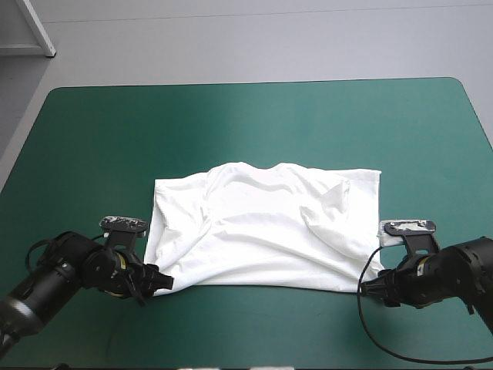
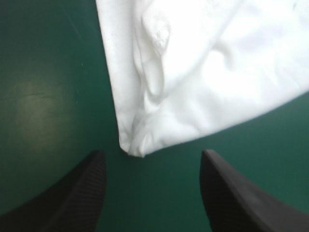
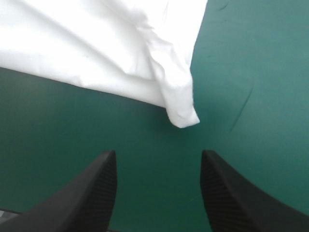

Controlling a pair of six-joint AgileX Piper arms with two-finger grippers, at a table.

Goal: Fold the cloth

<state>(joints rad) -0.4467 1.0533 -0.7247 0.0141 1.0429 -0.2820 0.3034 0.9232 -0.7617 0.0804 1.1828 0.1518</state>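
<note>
**While the left gripper (image 2: 152, 152) and right gripper (image 3: 158, 152) are gaping, the T-shirt (image 1: 269, 223) is lying free**

Each wrist view is showing one near corner just ahead of its gripper. Only the high view is showing the T-shirt whole, spread on the teal-green cover (image 1: 231, 131).

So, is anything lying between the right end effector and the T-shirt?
No. In the right wrist view, only bare teal-green cover lies between the open right end effector and the T-shirt.

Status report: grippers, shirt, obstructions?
Left gripper, right gripper open, each facing a near corner. T-shirt spread flat, rumpled. Nothing in the way.
</note>
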